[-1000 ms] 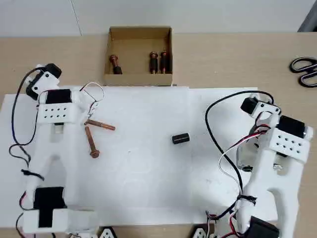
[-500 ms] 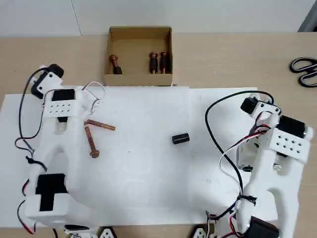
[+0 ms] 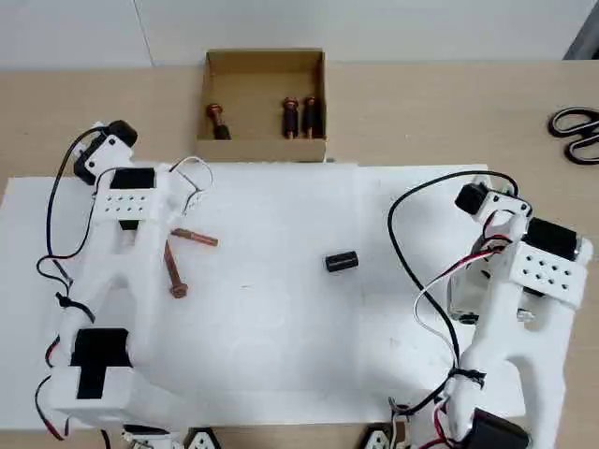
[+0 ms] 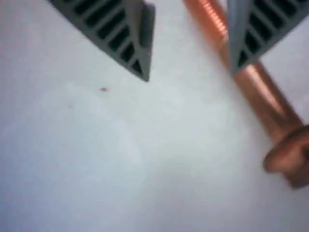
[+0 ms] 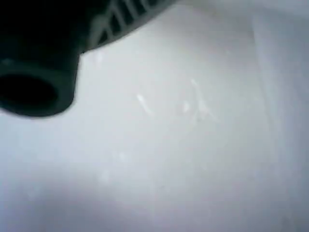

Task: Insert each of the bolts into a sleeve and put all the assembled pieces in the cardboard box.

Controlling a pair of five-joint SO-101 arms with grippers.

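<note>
Right now:

- The left hand point(image 4: 189, 72) is spread wide and grips nothing. Its fingertips hover just above the white mat point(image 3: 281, 327).
- A copper bolt point(image 4: 256, 92) lies flat beside one fingertip. Its threaded shank runs past that finger rather than through the gap.
- To do the pick well, the hand should probably shift sideways until the shank sits midway between the fingers. It can then drop to the mat and close across the smooth part, leaving the threaded end free to enter a sleeve.
- Both loose bolts point(image 3: 174, 269) lie close together under the left arm, so a careless close could nudge the second one.
- The right hand point(image 5: 63, 58) appears to be closed on a second sleeve point(image 5: 36, 87), bore facing outward, low over the mat.
- A dark sleeve point(image 3: 342, 261) rests alone mid-mat, well apart from the bolts.
- The cardboard box point(image 3: 265, 150) stands on the counter point(image 3: 421, 112) beyond the mat, with three assembled pieces point(image 3: 290, 117) inside.
</note>
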